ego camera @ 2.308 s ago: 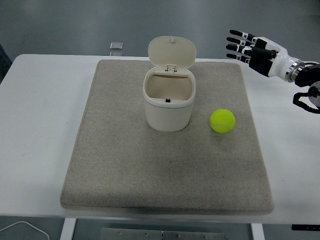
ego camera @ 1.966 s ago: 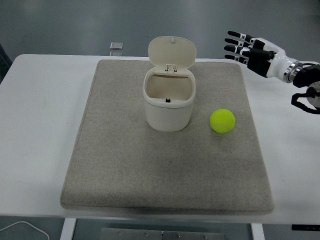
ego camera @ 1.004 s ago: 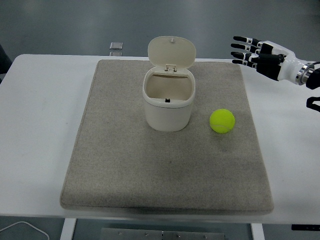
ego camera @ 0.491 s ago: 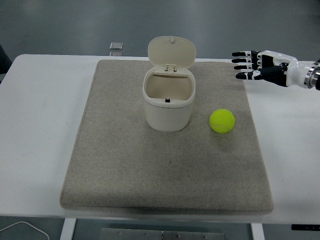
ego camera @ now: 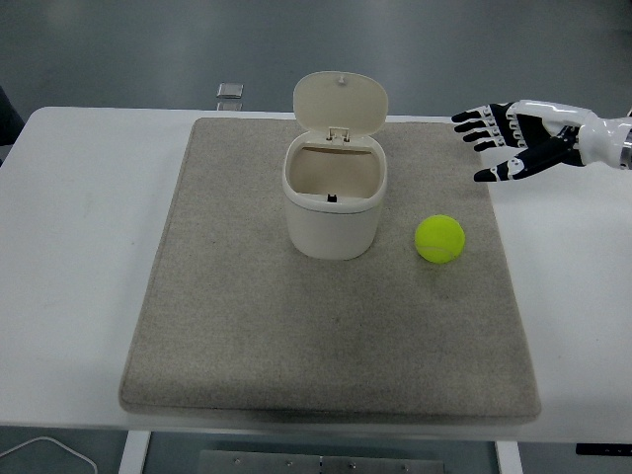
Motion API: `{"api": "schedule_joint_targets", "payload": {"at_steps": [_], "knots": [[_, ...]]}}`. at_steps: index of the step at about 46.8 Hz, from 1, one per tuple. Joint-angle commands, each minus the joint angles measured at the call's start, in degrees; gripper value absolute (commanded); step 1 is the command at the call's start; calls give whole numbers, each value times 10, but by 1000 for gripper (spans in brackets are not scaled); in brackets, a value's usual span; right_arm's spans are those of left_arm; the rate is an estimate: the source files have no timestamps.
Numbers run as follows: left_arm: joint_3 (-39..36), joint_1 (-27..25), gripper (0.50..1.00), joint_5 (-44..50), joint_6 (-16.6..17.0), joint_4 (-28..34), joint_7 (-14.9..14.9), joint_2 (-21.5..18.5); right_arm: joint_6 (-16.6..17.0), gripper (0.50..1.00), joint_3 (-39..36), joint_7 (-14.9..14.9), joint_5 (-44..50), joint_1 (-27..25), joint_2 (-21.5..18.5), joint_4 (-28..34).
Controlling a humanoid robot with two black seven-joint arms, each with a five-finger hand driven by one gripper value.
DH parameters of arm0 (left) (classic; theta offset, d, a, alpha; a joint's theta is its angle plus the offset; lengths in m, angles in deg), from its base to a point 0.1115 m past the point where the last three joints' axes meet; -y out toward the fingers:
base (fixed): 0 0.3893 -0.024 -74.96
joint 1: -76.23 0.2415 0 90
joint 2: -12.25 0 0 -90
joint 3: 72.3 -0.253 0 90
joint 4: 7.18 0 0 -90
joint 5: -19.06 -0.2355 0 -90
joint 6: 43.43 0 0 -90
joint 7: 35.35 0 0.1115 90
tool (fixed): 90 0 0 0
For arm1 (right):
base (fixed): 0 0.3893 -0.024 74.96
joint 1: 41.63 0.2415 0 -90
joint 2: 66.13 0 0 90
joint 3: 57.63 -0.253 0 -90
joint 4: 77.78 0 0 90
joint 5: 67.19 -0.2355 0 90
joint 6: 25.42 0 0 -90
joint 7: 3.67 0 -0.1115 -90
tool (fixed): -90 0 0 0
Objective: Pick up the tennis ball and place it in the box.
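Yellow-green and fuzzy, the tennis ball (ego camera: 439,239) lies on a grey felt mat (ego camera: 326,336), toward the mat's right side and about midway between its near and far edges. Nothing touches the ball. Just to its left, with a narrow strip of mat between them, stands the box (ego camera: 333,202), a cream-coloured round bin with an open top. Its hinged lid (ego camera: 340,102) is tipped up and back at the far rim, so the inside is open to view; a small dark spot shows at the inner near wall. The box stands upright on the far half of the mat, roughly in the middle from left to right.

Farther right and beyond the ball, the right hand (ego camera: 513,140) reaches in from the right edge of the scene. It hovers over the mat's far right corner, well apart from the ball. Its fingers (ego camera: 474,126) are spread wide and point left, with the thumb angled toward the near side; the hand holds nothing. The wrist behind it is white, the palm and finger segments black.

The mat lies on a white table (ego camera: 79,227). On the table's far edge, left of the lid, sits a small grey square object (ego camera: 229,91). At the near left corner a loop of white cable (ego camera: 44,452) shows below the table edge.
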Motion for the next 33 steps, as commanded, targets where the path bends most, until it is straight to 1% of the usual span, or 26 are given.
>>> {"api": "schedule_joint_targets", "payload": {"at_steps": [1, 8, 12, 21, 28, 33], "knots": [[0, 0, 992, 0, 0, 0, 0, 0, -3, 926, -1, 8, 26, -2, 8, -23], [0, 0, 992, 0, 0, 1, 0, 0, -29, 926, 0, 31, 87, -5, 16, -68], [0, 0, 992, 0, 0, 0, 0, 0, -47, 926, 5, 42, 120, -6, 16, -80], [0, 0, 992, 0, 0, 1, 0, 0, -86, 926, 9, 63, 201, -13, 9, -85], [0, 0, 990, 0, 0, 1, 0, 0, -97, 926, 15, 70, 240, -24, 5, -94], [0, 0, 992, 0, 0, 0, 0, 0, -112, 928, 33, 75, 257, -28, 4, -98]]}}
